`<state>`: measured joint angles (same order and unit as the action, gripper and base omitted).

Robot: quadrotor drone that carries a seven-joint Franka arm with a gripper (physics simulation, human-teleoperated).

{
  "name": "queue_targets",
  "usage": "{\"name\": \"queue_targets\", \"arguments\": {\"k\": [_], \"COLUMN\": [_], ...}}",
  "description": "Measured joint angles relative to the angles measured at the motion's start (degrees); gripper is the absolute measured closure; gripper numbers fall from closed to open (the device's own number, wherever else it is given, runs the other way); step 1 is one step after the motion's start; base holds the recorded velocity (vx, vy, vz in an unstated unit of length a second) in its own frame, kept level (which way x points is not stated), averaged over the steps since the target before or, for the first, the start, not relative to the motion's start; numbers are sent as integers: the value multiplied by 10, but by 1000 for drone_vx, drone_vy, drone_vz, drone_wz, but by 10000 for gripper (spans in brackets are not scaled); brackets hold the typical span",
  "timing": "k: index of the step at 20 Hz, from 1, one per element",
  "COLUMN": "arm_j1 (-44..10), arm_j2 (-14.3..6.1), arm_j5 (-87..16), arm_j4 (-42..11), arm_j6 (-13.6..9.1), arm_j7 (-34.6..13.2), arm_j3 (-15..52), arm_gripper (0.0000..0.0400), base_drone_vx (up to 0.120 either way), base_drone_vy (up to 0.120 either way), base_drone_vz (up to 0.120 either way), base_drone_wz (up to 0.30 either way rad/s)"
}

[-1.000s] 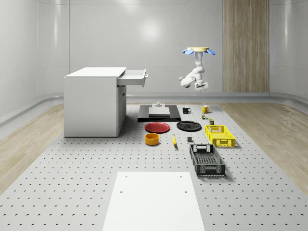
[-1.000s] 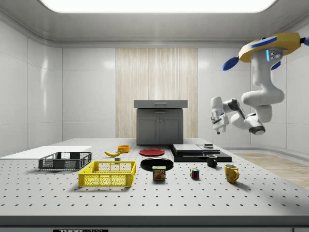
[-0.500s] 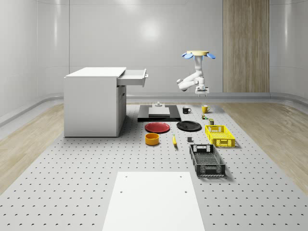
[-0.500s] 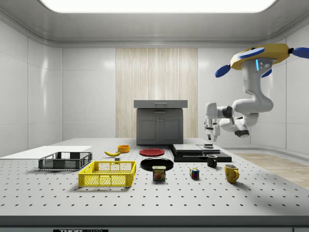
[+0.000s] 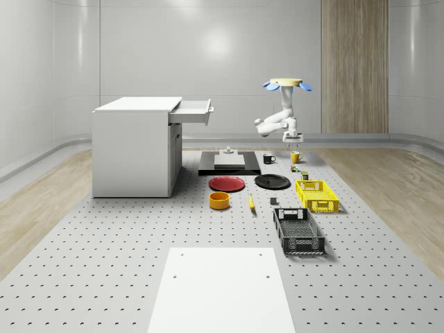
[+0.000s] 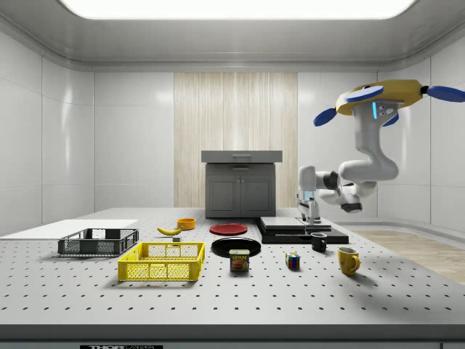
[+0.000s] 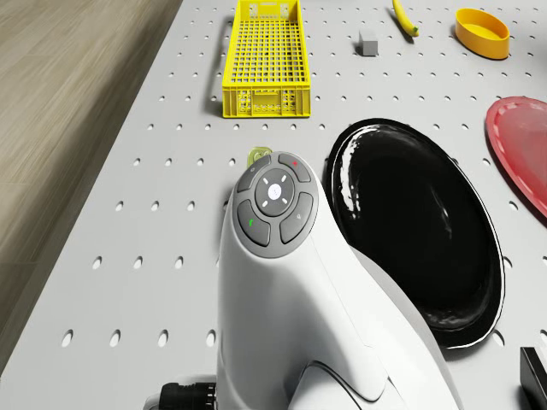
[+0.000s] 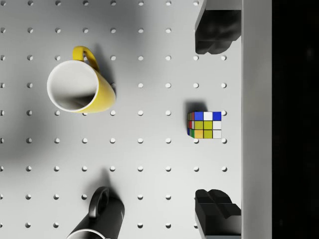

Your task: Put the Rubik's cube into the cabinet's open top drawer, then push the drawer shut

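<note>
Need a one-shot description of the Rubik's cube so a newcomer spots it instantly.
Start at the long yellow mesh basket on the perforated table. Toward the side view's right, past the tin can, sits the small multicoloured Rubik's cube, left of the black mug and yellow mug.

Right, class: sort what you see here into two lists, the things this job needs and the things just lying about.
Needed for the job:
Rubik's cube
cabinet
open top drawer
gripper, fingers open above the cube

Just lying about:
yellow mug
black mug
yellow crate
black plate
red plate
</note>
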<state>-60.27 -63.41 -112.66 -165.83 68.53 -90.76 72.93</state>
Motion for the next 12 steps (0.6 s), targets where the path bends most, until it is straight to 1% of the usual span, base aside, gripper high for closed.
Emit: {"name": "queue_targets", "arguments": {"k": [9,10,12], "arm_j1": [-12,-13,-15], "arm_j2": [-27,-30,-36], "arm_j5": [14,15,18], "arm_j4": [2,2,2], "arm_j6": [23,25,30], "arm_j7": [-11,-12,-14], "arm_j3": [10,11,13], "arm_gripper": [0,0,0], "base_drone_vx": [120,80,0], "base_drone_vy": [0,0,0], "base_drone_vz": [-120,-120,-120], "base_drone_wz": [0,0,0]}}
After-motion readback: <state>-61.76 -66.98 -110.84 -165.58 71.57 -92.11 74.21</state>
